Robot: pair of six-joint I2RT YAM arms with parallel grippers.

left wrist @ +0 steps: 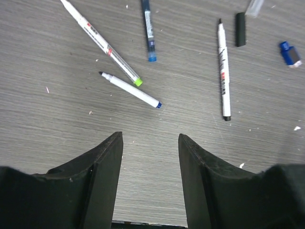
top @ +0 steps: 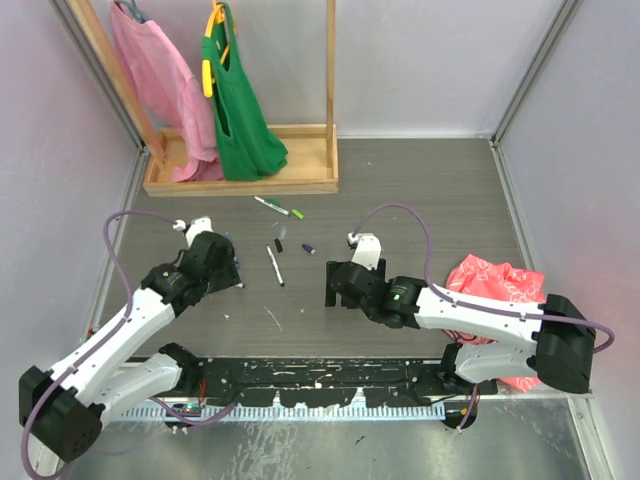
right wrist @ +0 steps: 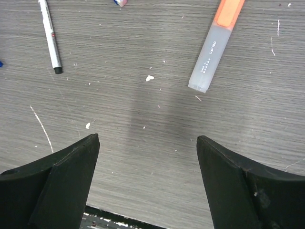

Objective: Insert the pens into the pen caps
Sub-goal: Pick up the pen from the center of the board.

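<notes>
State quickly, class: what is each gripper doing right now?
Left gripper: open, holding nothing.
Right gripper: open, holding nothing.

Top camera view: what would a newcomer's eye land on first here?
Probably the green garment and pink garment hanging on the wooden rack at the back left. Then the left gripper and right gripper, both open near the scattered pens mid-table, with a red patterned cloth at the right.
</notes>
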